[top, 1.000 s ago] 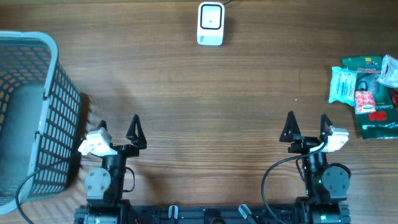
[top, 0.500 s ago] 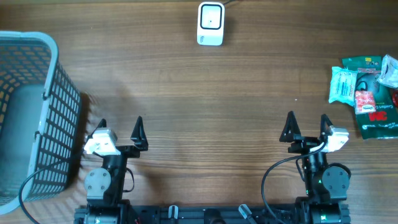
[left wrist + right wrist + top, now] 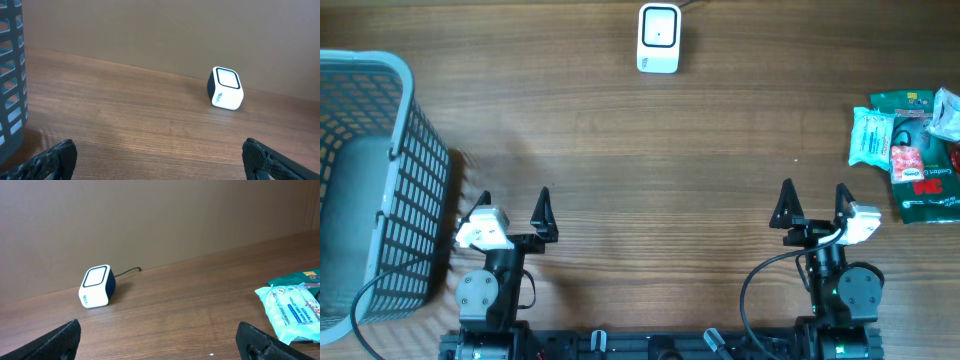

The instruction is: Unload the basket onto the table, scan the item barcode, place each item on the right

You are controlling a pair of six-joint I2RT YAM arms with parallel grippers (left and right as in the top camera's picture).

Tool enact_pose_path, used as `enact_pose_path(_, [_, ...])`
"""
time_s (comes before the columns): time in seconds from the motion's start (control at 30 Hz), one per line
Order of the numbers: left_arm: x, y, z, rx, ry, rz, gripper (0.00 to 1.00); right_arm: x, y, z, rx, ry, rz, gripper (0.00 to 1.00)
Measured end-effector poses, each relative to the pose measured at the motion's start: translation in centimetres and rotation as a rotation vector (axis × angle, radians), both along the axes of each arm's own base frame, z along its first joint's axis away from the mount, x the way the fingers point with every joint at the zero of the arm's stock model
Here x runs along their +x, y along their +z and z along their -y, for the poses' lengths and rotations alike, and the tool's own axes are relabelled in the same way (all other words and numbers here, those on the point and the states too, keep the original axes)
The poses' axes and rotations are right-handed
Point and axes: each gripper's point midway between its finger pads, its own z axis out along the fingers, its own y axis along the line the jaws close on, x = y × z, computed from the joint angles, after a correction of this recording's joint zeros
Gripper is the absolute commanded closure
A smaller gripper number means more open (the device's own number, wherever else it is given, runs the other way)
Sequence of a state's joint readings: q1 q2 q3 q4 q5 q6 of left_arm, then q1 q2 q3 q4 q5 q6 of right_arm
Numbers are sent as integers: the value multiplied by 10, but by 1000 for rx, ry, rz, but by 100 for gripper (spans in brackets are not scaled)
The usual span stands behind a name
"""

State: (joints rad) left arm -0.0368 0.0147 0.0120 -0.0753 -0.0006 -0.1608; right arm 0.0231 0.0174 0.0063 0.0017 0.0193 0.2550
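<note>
**Table** (image 3: 650, 150): brown wood grain, backed by a plain wall at the far side.

**Scanner** (image 3: 659, 38): small white box with dark sides and a dark-framed window. It stands at the far edge, about midway across. A dark cable (image 3: 127, 271) runs from its back toward the wall.

**Basket** (image 3: 420, 200): grey-blue plastic lattice at the left edge, just beside the left arm. Its contents cannot be made out.

**Packets** (image 3: 910, 150): an overlapping pile at the right edge, well apart from the scanner and the left arm but close beside the right gripper, touched by neither.
- Wipes (image 3: 871, 137): pale aqua, on the pile's left side.
- Green pack (image 3: 925, 200): red lettering, the nearest of the pile, partly under the others.
- Red-and-white pack (image 3: 908, 160): small, lying on top between the two.

**Left gripper** (image 3: 513, 203): at the near edge, left side. Its jaws stand wide apart and hold nothing, with the black fingertips pointing toward the far edge. Its wrist view shows the scanner ahead, right of centre, and the basket wall at the left.

**Right gripper** (image 3: 813, 195): at the near edge, right side. Its jaws stand wide apart and hold nothing. Its wrist view shows the scanner ahead to the left and the wipes at the right.
</note>
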Motion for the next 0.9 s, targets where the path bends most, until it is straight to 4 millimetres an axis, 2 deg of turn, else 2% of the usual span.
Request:
enact_pose_path(0.07, [0, 0, 0, 0, 0, 0, 0, 0, 0, 0, -16, 0, 0, 0])
enact_pose_path(0.17, [0, 0, 0, 3, -1, 0, 0, 0, 0, -4, -161, 24, 2, 0])
enact_pose_path(0.3, [0, 0, 0, 3, 0, 0, 0, 0, 0, -7, -255, 41, 5, 0])
enact_pose_path(0.9, [0, 0, 0, 3, -1, 0, 0, 0, 0, -7, -284, 44, 6, 0])
